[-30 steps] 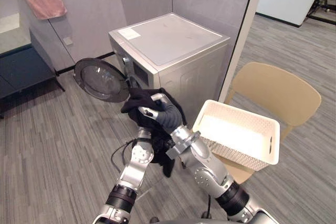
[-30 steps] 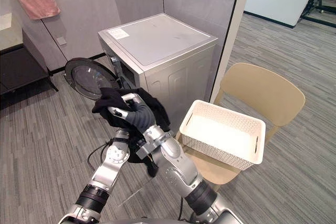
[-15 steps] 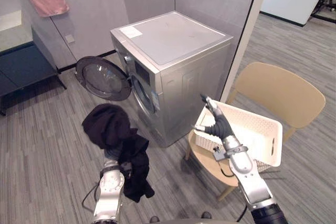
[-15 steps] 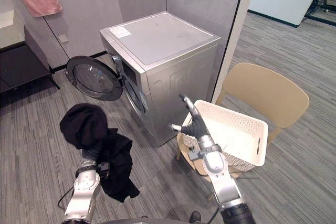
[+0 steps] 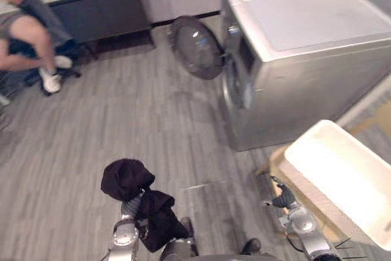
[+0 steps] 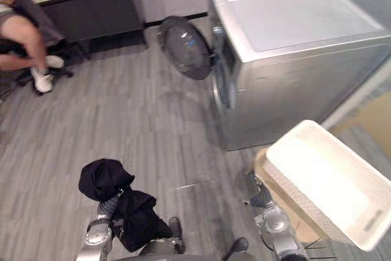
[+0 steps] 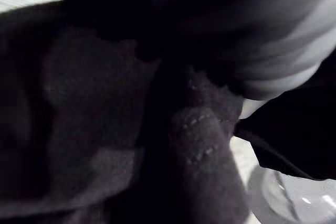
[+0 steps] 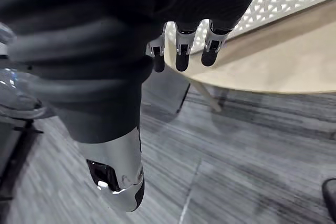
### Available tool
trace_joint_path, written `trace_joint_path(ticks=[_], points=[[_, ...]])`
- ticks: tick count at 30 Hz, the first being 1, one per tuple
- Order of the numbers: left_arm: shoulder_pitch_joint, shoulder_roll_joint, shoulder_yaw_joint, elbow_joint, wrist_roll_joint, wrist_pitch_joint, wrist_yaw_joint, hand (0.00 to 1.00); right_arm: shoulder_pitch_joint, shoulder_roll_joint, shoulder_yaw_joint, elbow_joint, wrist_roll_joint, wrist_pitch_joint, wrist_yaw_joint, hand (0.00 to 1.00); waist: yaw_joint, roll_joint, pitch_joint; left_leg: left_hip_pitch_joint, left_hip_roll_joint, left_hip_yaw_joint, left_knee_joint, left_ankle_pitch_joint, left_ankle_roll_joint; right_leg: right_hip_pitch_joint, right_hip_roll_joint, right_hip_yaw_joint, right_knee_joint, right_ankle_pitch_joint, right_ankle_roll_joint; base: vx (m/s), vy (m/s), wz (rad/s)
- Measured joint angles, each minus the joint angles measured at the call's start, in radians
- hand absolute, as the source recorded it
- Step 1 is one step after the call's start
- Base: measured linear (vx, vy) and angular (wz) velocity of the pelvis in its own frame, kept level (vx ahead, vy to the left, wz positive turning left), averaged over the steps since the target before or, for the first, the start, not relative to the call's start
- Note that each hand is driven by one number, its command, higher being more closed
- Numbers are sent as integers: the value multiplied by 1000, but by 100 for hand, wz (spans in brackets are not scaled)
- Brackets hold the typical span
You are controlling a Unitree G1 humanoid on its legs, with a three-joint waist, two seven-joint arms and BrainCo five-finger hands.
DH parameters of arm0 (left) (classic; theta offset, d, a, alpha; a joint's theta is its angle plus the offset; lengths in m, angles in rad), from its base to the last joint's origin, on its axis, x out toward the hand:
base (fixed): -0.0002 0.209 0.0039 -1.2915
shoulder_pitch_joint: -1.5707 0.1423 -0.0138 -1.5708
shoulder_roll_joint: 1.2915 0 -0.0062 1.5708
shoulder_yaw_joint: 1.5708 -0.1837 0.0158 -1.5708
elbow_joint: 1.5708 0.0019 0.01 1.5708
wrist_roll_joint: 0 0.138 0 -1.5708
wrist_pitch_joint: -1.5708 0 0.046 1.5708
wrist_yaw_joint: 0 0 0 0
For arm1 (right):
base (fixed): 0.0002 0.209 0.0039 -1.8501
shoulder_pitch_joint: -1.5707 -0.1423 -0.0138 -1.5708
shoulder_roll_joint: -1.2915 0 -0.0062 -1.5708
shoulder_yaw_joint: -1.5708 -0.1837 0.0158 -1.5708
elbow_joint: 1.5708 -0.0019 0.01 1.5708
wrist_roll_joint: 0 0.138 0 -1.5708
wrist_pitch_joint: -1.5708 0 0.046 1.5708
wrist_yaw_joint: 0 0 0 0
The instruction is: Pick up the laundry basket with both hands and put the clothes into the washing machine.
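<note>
Left hand (image 5: pixel 131 203) raised under black clothes (image 5: pixel 125 178); right hand (image 5: pixel 282 198), fingers straight, near basket (image 5: pixel 303 137).

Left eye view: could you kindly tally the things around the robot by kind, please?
Washing machine: 1
White laundry basket: 1
Tan chair: 1
Bundle of black clothes: 1
Dark cabinet: 1
Person: 1
Total: 6
</note>
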Motion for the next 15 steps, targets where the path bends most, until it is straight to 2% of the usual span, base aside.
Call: trace_joint_path(ticks=[1,3,4,5,6,7,8,9,11,12,13,14,15], points=[[1,13,0,13,2,2,-1,100,-2,12,0,4,0,0,-5,0,1,-6,4,0,-10,-11,8,-8,0,10,-9,2,-2,-5,12,145,125,51],[16,52,6,39,7,8,-2,100,-35,62,0,39,-10,1,-10,0,6,-73,43,-18,-32,-19,91,-88,18,26,-56,2,33,-26,52,128,135,30],[27,54,8,39,8,9,-5,100,-40,68,-1,43,-12,2,-12,0,5,-86,51,-26,-39,-22,125,-126,24,23,-83,6,75,-43,65,93,162,23],[55,47,6,41,14,20,-15,100,-34,68,-8,44,-18,6,-19,0,1,-101,60,-33,-63,-46,184,-195,28,-30,-177,68,267,-73,47,72,141,35],[63,45,-2,41,16,25,-15,100,-26,65,-15,42,-18,7,-23,0,-4,-98,61,-32,-76,-60,200,-210,39,-69,-212,134,370,-57,6,156,263,62],[65,48,-8,40,18,27,-15,100,-8,62,-22,41,-17,16,-29,0,-23,-90,72,-17,-84,-95,222,-237,53,-165,-217,314,542,-18,-53,207,202,66],[62,56,-7,39,19,27,-14,100,-1,67,-22,45,-15,22,-29,0,-30,-73,85,-14,-82,-115,234,-250,57,-197,-189,390,590,-49,-22,284,183,77],[59,73,-5,39,19,27,-14,100,10,78,-22,45,-11,25,-28,0,-38,-84,98,10,-82,-143,235,-264,68,-242,-123,470,633,-119,-6,245,73,61],[60,93,-5,39,18,28,-12,100,14,98,-22,41,-1,25,-29,0,-60,-89,119,51,-94,-174,219,-284,72,-317,-28,516,579,-162,-5,253,41,58],[44,95,-11,39,19,28,-13,100,21,99,-22,33,4,25,-30,0,-69,-92,127,68,-101,-192,215,-300,72,-359,16,513,502,-158,1,261,15,51],[33,95,-11,39,19,28,-13,100,22,99,-22,34,5,26,-31,0,-75,-94,132,82,-107,-204,207,-303,70,-374,36,507,446,-150,7,361,-30,65],[6,90,-15,40,19,28,-13,100,25,98,-22,35,5,27,-32,0,-89,-95,146,117,-115,-224,179,-304,69,-374,68,482,268,-97,13,333,-43,63],[-5,90,-22,39,19,27,-14,100,29,99,-22,35,5,27,-33,0,-96,-100,149,134,-125,-238,161,-305,66,-372,81,470,164,-58,15,476,-80,87]])
